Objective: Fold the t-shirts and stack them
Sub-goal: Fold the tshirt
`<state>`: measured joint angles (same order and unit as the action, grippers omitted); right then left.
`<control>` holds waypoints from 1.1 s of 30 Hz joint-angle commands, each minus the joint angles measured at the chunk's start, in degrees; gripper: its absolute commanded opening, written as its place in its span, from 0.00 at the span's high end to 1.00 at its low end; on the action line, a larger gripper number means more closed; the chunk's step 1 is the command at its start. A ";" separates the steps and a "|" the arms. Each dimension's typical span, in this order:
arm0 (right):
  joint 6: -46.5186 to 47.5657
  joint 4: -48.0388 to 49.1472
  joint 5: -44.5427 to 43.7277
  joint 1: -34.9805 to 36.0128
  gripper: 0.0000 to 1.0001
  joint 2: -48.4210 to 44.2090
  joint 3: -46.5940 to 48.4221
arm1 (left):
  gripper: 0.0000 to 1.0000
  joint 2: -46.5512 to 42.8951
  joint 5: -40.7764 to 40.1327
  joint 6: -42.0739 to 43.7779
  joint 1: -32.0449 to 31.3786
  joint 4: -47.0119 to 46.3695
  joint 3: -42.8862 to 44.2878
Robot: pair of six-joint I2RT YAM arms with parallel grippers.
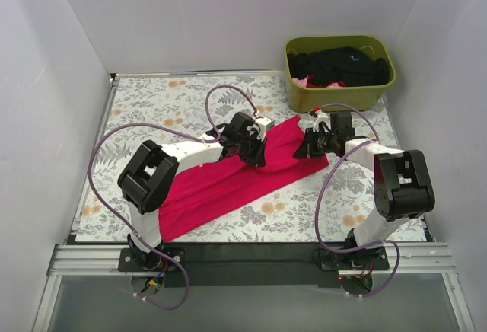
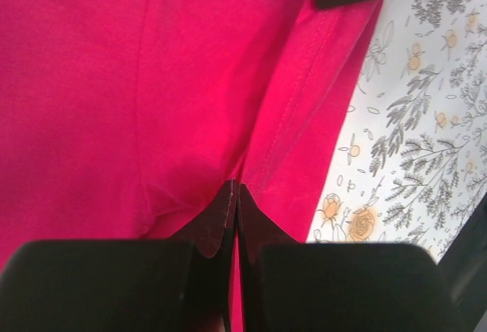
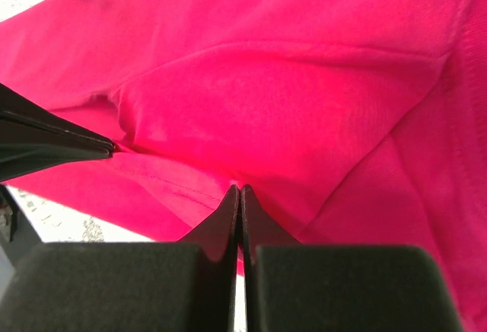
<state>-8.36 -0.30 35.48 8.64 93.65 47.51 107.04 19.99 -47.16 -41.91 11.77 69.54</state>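
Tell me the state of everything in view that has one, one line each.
red t-shirt, lying as a long diagonal band on the table, not yet folded small.
left hand, shut on the red t-shirt.
right hand, shut on the red t-shirt.
black clothes, heaped unfolded in the bin.
green bin, upright, holding clothes.

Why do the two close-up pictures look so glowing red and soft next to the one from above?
Top external view: even soft light, faint shadows, the red t-shirt sharp. Left wrist view: cloth very close, saturated and slightly soft; the left hand a dark featureless shape, the floral tablecloth washed out. Right wrist view: same red glow, right hand dark, seams readable.
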 commanded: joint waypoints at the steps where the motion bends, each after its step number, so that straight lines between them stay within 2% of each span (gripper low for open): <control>1: 2.03 0.38 -2.43 -0.03 0.99 0.92 2.85 | 1.00 0.88 2.25 -0.65 1.48 0.80 2.18; 11: 3.17 1.96 -6.92 0.06 0.99 2.77 3.12 | 1.00 4.84 -0.65 -0.66 1.92 -0.17 5.08; 15: 2.48 2.23 -7.54 0.06 0.94 3.38 3.56 | 1.00 6.24 -3.11 -1.44 2.01 -1.13 5.61; 16: 2.12 2.23 -7.36 0.14 0.92 3.21 3.73 | 0.97 6.25 -3.29 -1.71 1.92 -1.22 5.70; 19: 0.89 2.05 -9.37 0.76 0.86 0.94 3.38 | 0.79 4.24 -4.86 -3.02 2.01 -1.31 5.26; 20: 0.54 1.88 -10.34 1.02 0.85 -0.03 3.12 | 0.62 3.27 -5.57 -3.64 2.01 -1.31 5.00; 23: -1.83 1.18 -15.17 1.99 0.75 -4.78 1.55 | 0.36 -2.86 -9.52 -6.10 2.01 -1.22 2.98; 24: -2.53 0.74 -16.66 2.34 0.66 -5.92 1.10 | 0.34 -4.46 -11.10 -6.63 2.01 -1.14 2.28; 28: -7.27 0.38 -25.44 5.84 0.49 -12.24 -1.80 | 0.33 -12.20 -19.27 -11.01 2.36 1.40 -2.12; 29: -7.98 0.38 -26.77 6.73 0.49 -12.96 -2.32 | 0.33 -13.25 -22.59 -11.72 2.45 2.37 -3.60; 33: -10.97 0.38 -30.03 10.69 0.52 -13.32 -3.47 | 0.35 -19.05 -27.01 -14.54 3.67 6.33 -8.36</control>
<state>-15.35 0.10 10.87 17.08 80.05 45.23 91.70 0.40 -58.19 -39.31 13.76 64.71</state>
